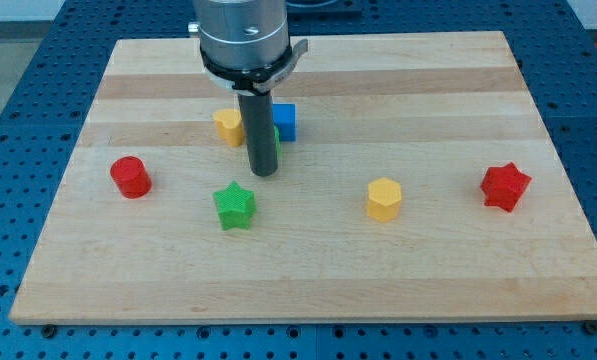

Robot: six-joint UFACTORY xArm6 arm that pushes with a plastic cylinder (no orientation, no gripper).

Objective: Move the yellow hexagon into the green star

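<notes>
Moving end effector, a jawless rod holding nothing, with my tip (264, 174) on worktop (458, 270). Found green star (235, 206) just below-left of it, yellow hexagon (384, 199) well right, apart; likely wrong side for pushing leftward.

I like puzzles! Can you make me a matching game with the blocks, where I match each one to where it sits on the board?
Blocks:
1. red star
2. red cylinder
3. green star
4. blue cube

Places:
A. far at the view's left
B. behind my tip, toward the view's top
C. far at the view's right
D. just below my tip, slightly left

Pairs: 1-C, 2-A, 3-D, 4-B
</notes>
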